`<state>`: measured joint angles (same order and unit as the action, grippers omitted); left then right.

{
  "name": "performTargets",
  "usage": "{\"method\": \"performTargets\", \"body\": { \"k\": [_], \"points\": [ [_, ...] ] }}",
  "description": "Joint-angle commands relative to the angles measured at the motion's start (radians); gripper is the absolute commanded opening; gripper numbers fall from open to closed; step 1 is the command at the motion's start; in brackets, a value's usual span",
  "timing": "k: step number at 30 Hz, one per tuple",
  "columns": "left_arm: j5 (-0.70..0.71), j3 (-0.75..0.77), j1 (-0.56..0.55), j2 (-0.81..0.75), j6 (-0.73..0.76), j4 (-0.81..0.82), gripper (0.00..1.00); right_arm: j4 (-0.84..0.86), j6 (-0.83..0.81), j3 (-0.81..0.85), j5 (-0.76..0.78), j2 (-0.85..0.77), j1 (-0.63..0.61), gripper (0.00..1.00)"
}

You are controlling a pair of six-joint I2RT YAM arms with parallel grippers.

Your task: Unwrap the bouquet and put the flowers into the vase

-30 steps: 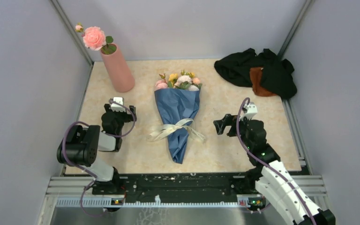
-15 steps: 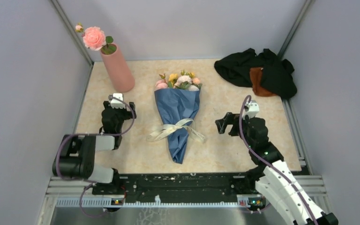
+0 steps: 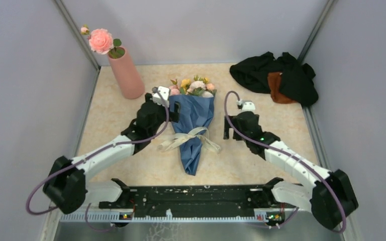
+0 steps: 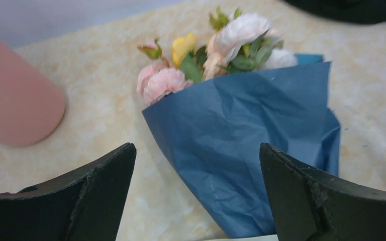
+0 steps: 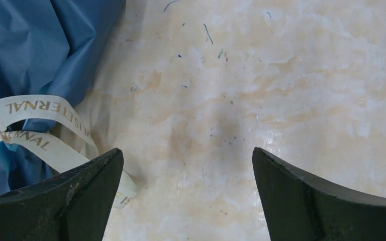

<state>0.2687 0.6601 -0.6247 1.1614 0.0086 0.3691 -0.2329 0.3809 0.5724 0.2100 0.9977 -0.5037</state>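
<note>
Blue bouquet [image 3: 190, 114] cropped in wrist views, left end effector [image 4: 195, 150], right end effector [image 5: 186, 153] gaping

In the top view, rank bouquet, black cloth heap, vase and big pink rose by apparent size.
Largest: bouquet and cloth heap, too alike to rank.
Then: vase.
Smallest: pink rose.
</note>
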Motion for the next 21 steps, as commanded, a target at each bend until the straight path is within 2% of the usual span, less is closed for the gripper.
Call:
{"method": "performTargets", "body": {
  "k": [1, 5, 8, 10, 12, 13, 14, 15, 21],
  "points": [
    [0.283, 0.114, -0.062, 0.158, -0.096, -0.254, 0.99, 0.014, -0.032, 0.17, 0.28, 0.156, -0.16, 0.99],
    [0.223, -0.005, -0.068, 0.072, -0.179, -0.093, 0.99, -0.001, -0.021, 0.268, 0.39, 0.272, -0.281, 0.99],
    [0.345, -0.101, -0.067, -0.044, -0.328, -0.044, 0.99, 0.025, -0.024, 0.298, 0.411, 0.278, -0.313, 0.96],
    [0.342, -0.135, -0.066, -0.101, -0.309, -0.048, 0.99, 0.05, -0.043, 0.305, 0.411, 0.274, -0.328, 0.9],
    [0.295, -0.135, -0.066, -0.129, -0.272, -0.111, 0.87, 0.057, -0.048, 0.319, 0.406, 0.285, -0.336, 0.89],
    [0.286, -0.12, -0.067, -0.134, -0.289, -0.162, 0.86, 0.058, -0.048, 0.329, 0.4, 0.297, -0.34, 0.89],
    [0.287, -0.11, -0.068, -0.132, -0.315, -0.199, 0.95, 0.058, -0.048, 0.338, 0.397, 0.314, -0.345, 0.89],
    [0.289, -0.104, -0.067, -0.127, -0.342, -0.234, 0.98, 0.059, -0.048, 0.35, 0.394, 0.331, -0.354, 0.88],
    [0.231, -0.131, -0.069, -0.088, -0.485, -0.317, 0.99, 0.089, -0.036, 0.418, 0.329, 0.454, -0.395, 0.87]
  ]
}}
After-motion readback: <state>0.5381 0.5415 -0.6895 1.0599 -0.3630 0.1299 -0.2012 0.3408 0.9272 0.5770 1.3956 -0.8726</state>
